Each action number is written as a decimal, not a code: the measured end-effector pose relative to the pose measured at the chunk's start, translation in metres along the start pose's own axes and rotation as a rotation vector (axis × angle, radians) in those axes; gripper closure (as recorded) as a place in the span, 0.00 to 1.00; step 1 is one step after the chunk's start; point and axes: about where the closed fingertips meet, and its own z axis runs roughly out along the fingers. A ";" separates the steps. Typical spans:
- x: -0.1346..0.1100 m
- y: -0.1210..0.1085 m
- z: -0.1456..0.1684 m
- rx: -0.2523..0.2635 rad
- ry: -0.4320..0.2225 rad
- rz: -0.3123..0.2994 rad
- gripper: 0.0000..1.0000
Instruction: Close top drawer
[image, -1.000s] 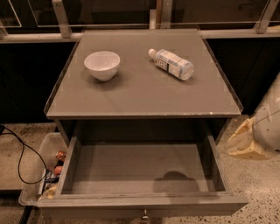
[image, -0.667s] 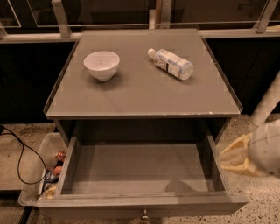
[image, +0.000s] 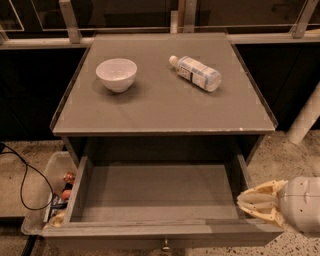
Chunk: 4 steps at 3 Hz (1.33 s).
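Note:
The top drawer (image: 150, 195) of the grey cabinet is pulled far out and is empty inside. Its front panel (image: 150, 234) runs along the bottom of the camera view, with a small round metal knob (image: 165, 245) at its centre. My gripper (image: 261, 202) is at the lower right, level with the drawer's front right corner. Its cream-coloured fingers (image: 262, 194) point left and lie close together, touching or just over the drawer's right side wall (image: 241, 175).
A white bowl (image: 116, 74) and a plastic bottle (image: 196, 73) lying on its side rest on the cabinet top (image: 160, 107). A plastic bin (image: 47, 200) with small items and a black cable (image: 22, 175) sit on the floor to the left.
My gripper has moved down and to the left, from beside the cabinet's right side to the drawer's front right corner. The drawer has not visibly moved.

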 end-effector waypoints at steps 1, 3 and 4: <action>0.000 0.000 0.000 0.000 0.000 0.000 1.00; 0.039 0.048 0.046 -0.085 0.005 0.140 1.00; 0.052 0.074 0.072 -0.135 0.002 0.186 1.00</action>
